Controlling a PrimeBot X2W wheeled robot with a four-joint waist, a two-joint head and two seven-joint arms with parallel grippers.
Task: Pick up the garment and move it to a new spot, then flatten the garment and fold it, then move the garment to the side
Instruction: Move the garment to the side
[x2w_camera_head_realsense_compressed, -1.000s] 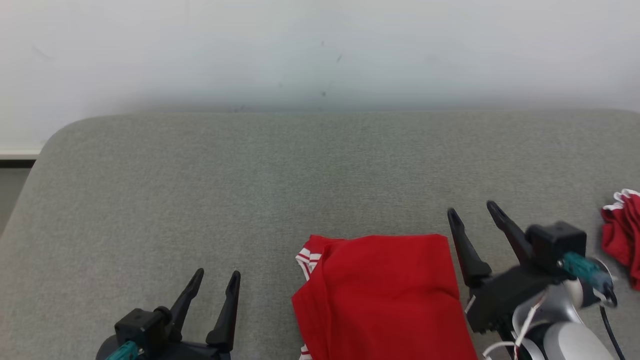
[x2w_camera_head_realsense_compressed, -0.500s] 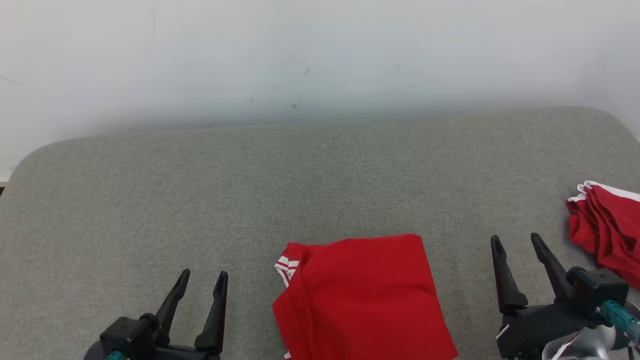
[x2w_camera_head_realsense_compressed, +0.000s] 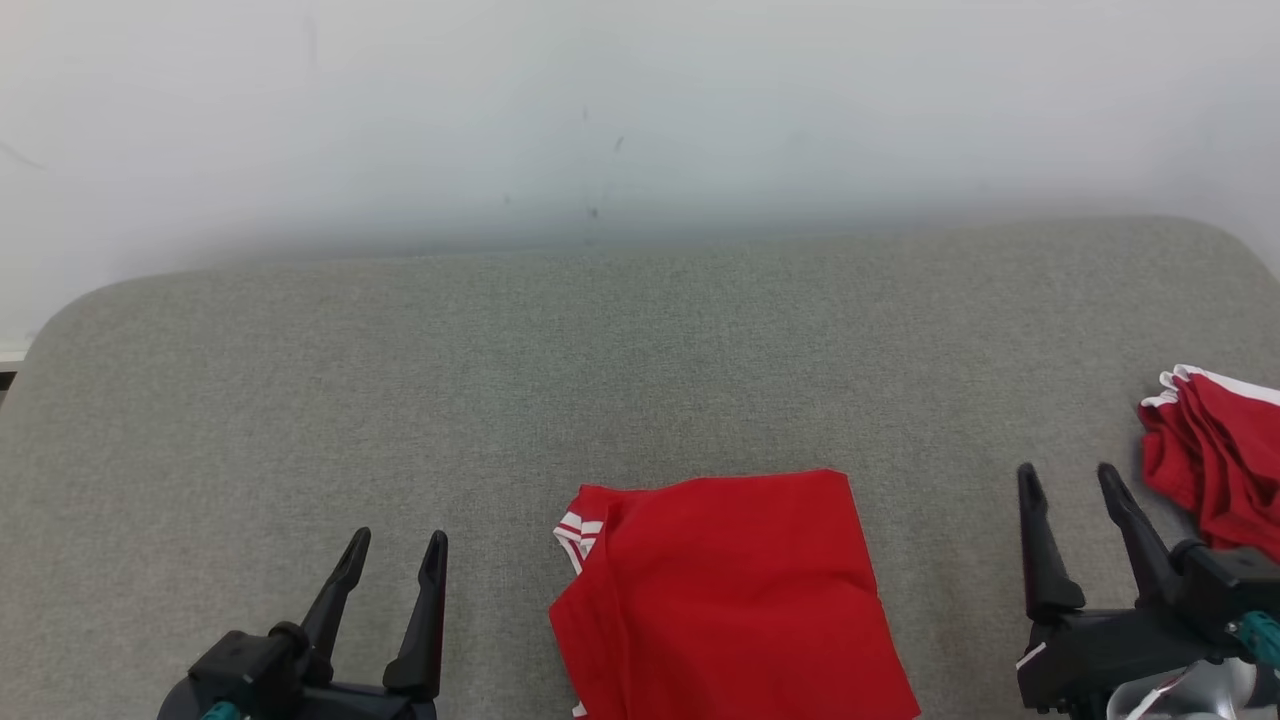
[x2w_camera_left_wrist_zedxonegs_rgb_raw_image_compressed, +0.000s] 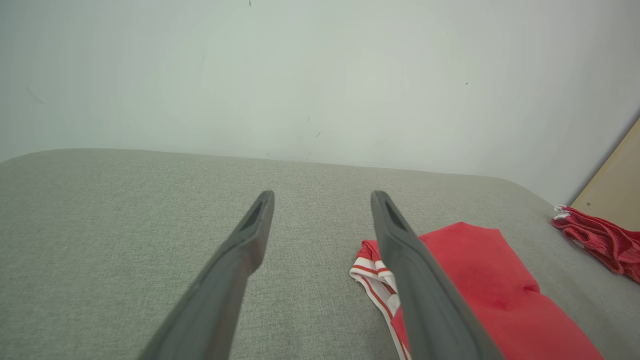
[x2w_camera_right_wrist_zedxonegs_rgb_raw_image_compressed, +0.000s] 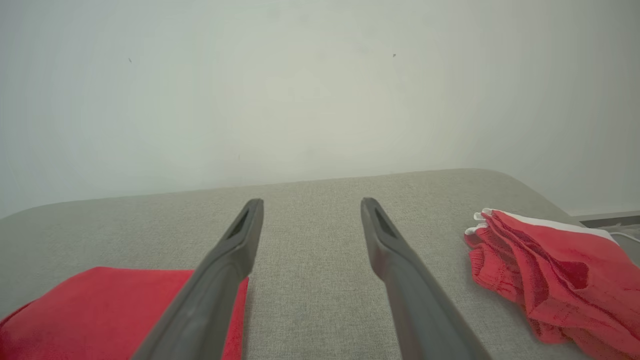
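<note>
A red garment (x2w_camera_head_realsense_compressed: 720, 600) with white-striped trim lies folded flat on the grey fabric surface (x2w_camera_head_realsense_compressed: 600, 380), at the near middle. It also shows in the left wrist view (x2w_camera_left_wrist_zedxonegs_rgb_raw_image_compressed: 480, 280) and in the right wrist view (x2w_camera_right_wrist_zedxonegs_rgb_raw_image_compressed: 100, 310). My left gripper (x2w_camera_head_realsense_compressed: 398, 537) hovers open to its left, with nothing between the fingers (x2w_camera_left_wrist_zedxonegs_rgb_raw_image_compressed: 322, 195). My right gripper (x2w_camera_head_realsense_compressed: 1066, 470) is open and empty (x2w_camera_right_wrist_zedxonegs_rgb_raw_image_compressed: 312, 201), standing apart from the garment's right edge. A second red garment (x2w_camera_head_realsense_compressed: 1215, 460) lies crumpled at the far right, just right of that gripper.
A white wall (x2w_camera_head_realsense_compressed: 640, 110) rises behind the surface's rounded far edge. The crumpled red garment (x2w_camera_right_wrist_zedxonegs_rgb_raw_image_compressed: 550, 270) sits near the surface's right edge. A tan board (x2w_camera_left_wrist_zedxonegs_rgb_raw_image_compressed: 617, 185) leans beyond it. Bare grey fabric stretches across the far half and the left.
The head camera has shifted, sliding the whole picture left. My right gripper has drawn back to the right, away from the folded garment's edge. The left gripper has held its place.
</note>
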